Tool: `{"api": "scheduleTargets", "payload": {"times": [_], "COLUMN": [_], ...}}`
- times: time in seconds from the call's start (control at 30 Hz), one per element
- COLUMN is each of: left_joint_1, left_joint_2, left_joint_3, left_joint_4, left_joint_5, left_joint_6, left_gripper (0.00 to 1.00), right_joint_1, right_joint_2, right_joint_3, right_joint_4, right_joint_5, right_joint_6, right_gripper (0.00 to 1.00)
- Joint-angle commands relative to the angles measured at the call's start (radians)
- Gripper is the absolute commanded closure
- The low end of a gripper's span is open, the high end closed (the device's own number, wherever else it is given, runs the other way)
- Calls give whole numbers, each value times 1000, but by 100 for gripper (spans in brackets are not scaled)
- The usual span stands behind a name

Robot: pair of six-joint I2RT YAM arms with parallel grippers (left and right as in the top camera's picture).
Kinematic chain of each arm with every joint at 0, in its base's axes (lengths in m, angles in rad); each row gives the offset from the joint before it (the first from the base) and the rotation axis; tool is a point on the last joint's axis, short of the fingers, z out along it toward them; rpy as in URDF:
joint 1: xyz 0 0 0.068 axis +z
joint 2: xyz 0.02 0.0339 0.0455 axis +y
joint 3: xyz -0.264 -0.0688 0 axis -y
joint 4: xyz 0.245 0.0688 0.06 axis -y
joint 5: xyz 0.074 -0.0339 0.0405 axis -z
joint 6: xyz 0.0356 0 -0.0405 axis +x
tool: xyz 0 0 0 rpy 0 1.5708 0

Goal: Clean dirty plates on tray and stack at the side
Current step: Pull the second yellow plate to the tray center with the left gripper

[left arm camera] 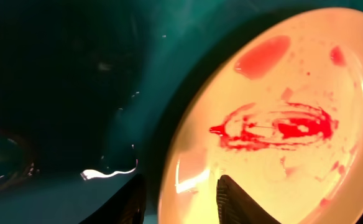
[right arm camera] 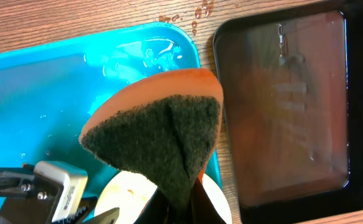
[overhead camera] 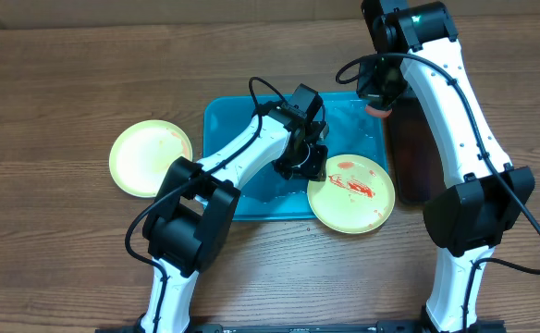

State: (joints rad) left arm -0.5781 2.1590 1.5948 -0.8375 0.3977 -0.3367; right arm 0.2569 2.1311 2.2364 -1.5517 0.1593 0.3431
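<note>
A pale yellow-green plate point(overhead camera: 351, 192) with red sauce smears lies over the front right corner of the turquoise tray point(overhead camera: 242, 120). My left gripper point(overhead camera: 311, 168) is open at its left rim; in the left wrist view the fingers point(left arm camera: 180, 200) straddle the rim of the smeared plate point(left arm camera: 281, 124). My right gripper point(overhead camera: 378, 104) hovers over the tray's far right corner, shut on an orange sponge point(right arm camera: 163, 124) with a dark green scouring face. A second yellow-green plate point(overhead camera: 150, 157) lies on the table left of the tray. The blue-white plate is out of view.
A glossy black tray point(overhead camera: 409, 153) stands right of the turquoise tray, also seen in the right wrist view point(right arm camera: 287, 106). The turquoise tray's floor point(right arm camera: 45, 93) is wet. Water drops lie on the wooden table behind it.
</note>
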Motion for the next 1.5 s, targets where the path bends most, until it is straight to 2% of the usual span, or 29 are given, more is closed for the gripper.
{"api": "scheduleTargets", "payload": {"times": [0.0,0.2,0.9,1.47], "left_joint_1": [-2,-18,-18,-16], "left_joint_2": [13,13,26,45], "left_joint_3": [24,24,11,11], "left_joint_4": [1,3,15,16], "left_joint_5": [-41,-69,-93,-86], "left_joint_6": [-39,-38,-84,-90], "left_gripper": [62,68,78,77], "right_joint_1": [1,1,1,1], "right_joint_2": [-16,-16,-16,-16], "right_joint_3": [14,14,14,14], "right_joint_4": [5,5,5,9], "right_joint_5": [-4,-4,-4,-4], "right_joint_6": [2,2,2,2], "right_gripper": [96,96,96,95]}}
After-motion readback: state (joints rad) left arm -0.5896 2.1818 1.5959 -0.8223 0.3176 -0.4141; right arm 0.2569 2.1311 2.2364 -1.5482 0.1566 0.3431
